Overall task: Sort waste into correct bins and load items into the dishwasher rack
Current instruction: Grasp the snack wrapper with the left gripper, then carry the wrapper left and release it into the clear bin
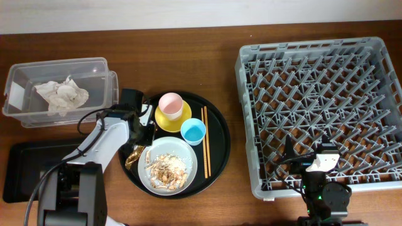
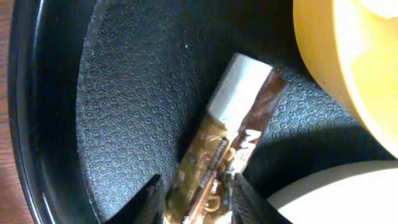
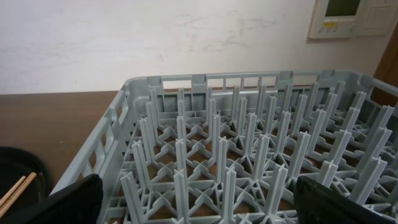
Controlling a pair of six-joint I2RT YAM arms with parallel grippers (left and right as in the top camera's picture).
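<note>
My left gripper (image 2: 198, 205) is low over the round black tray (image 1: 220, 135), its two fingers closing on the sides of a brown wrapper stick (image 2: 239, 134) that lies on the tray beside the yellow saucer (image 2: 354, 56). In the overhead view the left gripper (image 1: 139, 139) is left of the pale grey plate (image 1: 188, 154) holding beige food scraps (image 1: 166, 169). A pink cup (image 1: 170, 103) stands on the yellow saucer (image 1: 164, 120). The light blue cup (image 1: 193, 130) and wooden chopsticks (image 1: 205, 141) are nearby. Crumpled white napkins (image 1: 61, 95) lie in the clear box (image 1: 94, 66). My right gripper (image 3: 199, 199) is open and empty over the front of the grey dishwasher rack (image 1: 320, 50).
A shallow black rectangular tray (image 1: 25, 172) lies at the front left, partly under my left arm. The rack (image 3: 249, 143) fills the right wrist view, with a chopstick tip (image 3: 15, 190) at its left edge. A white wall is behind the table.
</note>
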